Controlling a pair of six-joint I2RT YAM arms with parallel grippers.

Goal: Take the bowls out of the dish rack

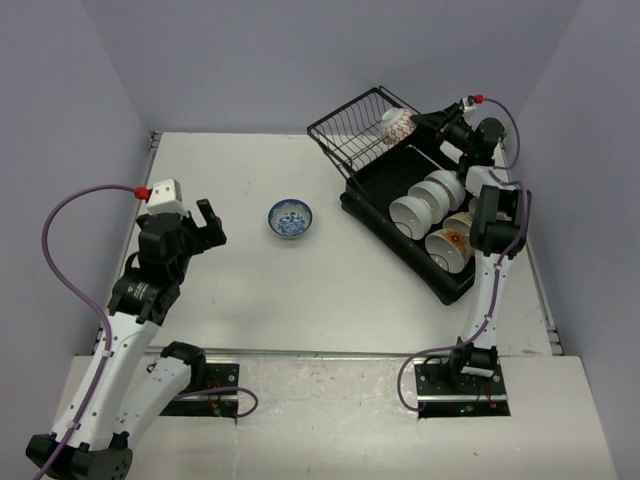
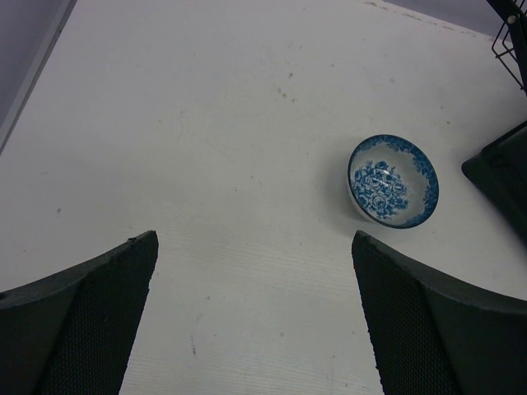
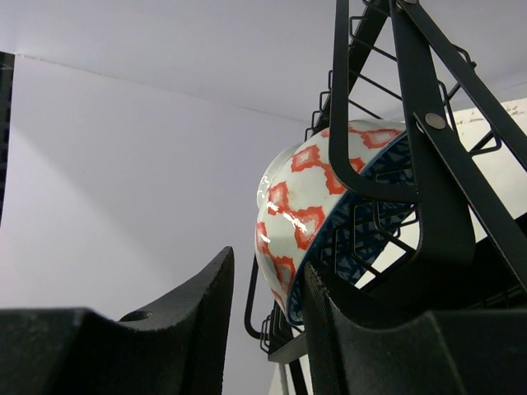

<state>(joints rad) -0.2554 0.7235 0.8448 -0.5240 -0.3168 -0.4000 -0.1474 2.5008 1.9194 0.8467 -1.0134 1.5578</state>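
The dish rack (image 1: 385,240) is a black tray at the right with a tilted wire basket (image 1: 355,130) at its far end. A pink-patterned bowl (image 1: 396,124) sits on edge in the basket. My right gripper (image 1: 416,122) is at this bowl. In the right wrist view the bowl (image 3: 300,197) has its lower rim between my right gripper's (image 3: 268,288) parted fingers, close to the right one and apart from the left one. Several white and cream bowls (image 1: 412,212) stand in the tray. A blue-patterned bowl (image 1: 290,218) sits upright on the table. My left gripper (image 1: 205,225) is open and empty to its left.
In the left wrist view the blue bowl (image 2: 394,181) lies beyond my left gripper (image 2: 255,321), and a corner of the rack (image 2: 502,169) shows at the right edge. Basket wires (image 3: 428,123) cross in front of the pink bowl. Grey walls enclose the white table.
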